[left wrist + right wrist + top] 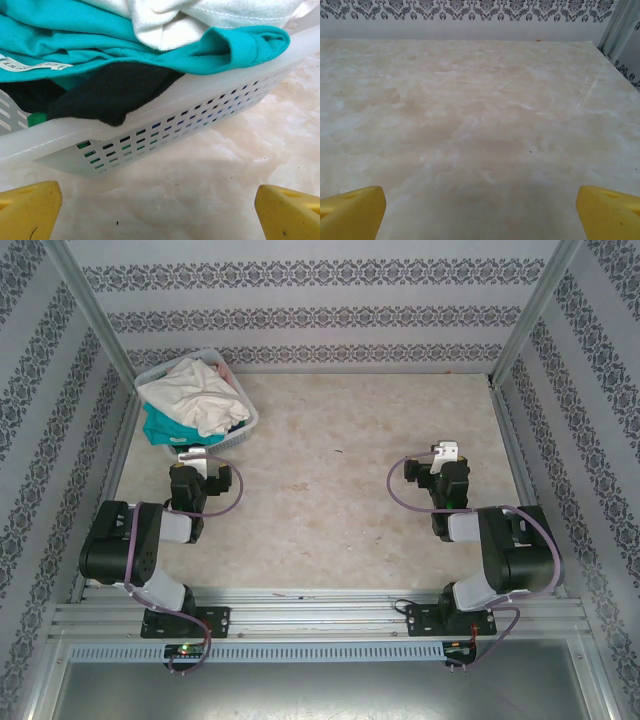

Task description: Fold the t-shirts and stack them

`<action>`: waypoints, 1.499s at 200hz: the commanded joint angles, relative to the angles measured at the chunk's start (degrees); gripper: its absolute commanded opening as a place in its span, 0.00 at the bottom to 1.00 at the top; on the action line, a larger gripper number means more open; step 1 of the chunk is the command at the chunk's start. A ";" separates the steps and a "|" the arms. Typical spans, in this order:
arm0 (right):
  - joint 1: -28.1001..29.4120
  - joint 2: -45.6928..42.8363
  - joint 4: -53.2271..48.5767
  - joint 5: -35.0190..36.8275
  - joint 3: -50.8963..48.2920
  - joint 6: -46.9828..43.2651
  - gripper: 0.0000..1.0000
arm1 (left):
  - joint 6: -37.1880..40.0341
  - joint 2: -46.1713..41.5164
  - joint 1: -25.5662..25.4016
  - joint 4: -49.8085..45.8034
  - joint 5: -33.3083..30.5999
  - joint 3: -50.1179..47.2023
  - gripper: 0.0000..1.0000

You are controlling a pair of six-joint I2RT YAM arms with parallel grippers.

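The left claw [159,207] is held wide open, empty, facing the basket [210,112] of t-shirts [100,30] for grabbing; right claw [480,210] is open and empty too, but facing the bare table.

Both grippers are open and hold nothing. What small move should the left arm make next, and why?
Probably lift the left gripper above the rim of the basket and forward, toward the cream t-shirt. The gripper is open and low, facing the basket wall, and the cream t-shirt lies on top of the teal t-shirt.
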 commanded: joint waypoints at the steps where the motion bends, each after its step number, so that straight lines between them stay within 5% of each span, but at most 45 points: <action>1: 0.64 0.47 1.80 1.81 0.61 -0.15 0.98 | 0.70 0.62 -0.51 1.57 0.73 1.11 1.00; 82: 0.44 0.43 1.63 1.54 0.65 -0.06 0.98 | 0.98 0.42 -0.55 2.59 0.93 0.66 1.00; 106: 0.57 -0.86 0.54 5.41 1.12 1.16 0.98 | 1.82 -6.78 -0.98 0.88 1.65 -1.84 1.00; 122: 0.94 -5.27 -4.34 9.00 1.73 1.71 0.98 | -1.47 -17.92 -1.48 -10.40 -0.56 -2.10 1.00; 150: 2.02 -15.96 -14.10 10.34 3.00 2.50 0.98 | -22.25 -38.00 -1.44 -41.79 -13.48 5.21 1.00; 167: 1.55 -22.30 -22.49 20.30 3.74 25.74 0.98 | -24.34 -41.91 -1.37 -55.08 -11.44 12.91 1.00; 174: -0.33 -25.02 -26.42 14.73 3.01 33.23 0.98 | -23.52 -41.27 -1.37 -58.54 -8.24 16.56 1.00; 196: -8.19 -24.04 -19.66 -6.66 1.03 42.20 0.98 | -32.36 -33.76 -1.61 -66.20 -1.42 27.79 1.00; 209: -7.81 -22.17 -26.73 -14.35 6.58 40.33 0.98 | -37.03 -26.66 -3.54 -68.50 1.86 34.15 1.00; 233: -1.53 -20.31 -37.94 -14.85 14.65 31.52 0.98 | -33.17 -8.34 -15.28 -79.28 -6.48 52.53 1.00; 245: 0.46 -20.18 -39.59 -14.03 15.56 28.49 0.98 | -31.84 2.37 -19.13 -83.67 -5.47 62.74 1.00; 300: 0.97 -20.75 -45.23 -10.70 15.06 22.92 0.98 | -29.76 46.55 -26.03 -105.66 -2.38 117.24 1.00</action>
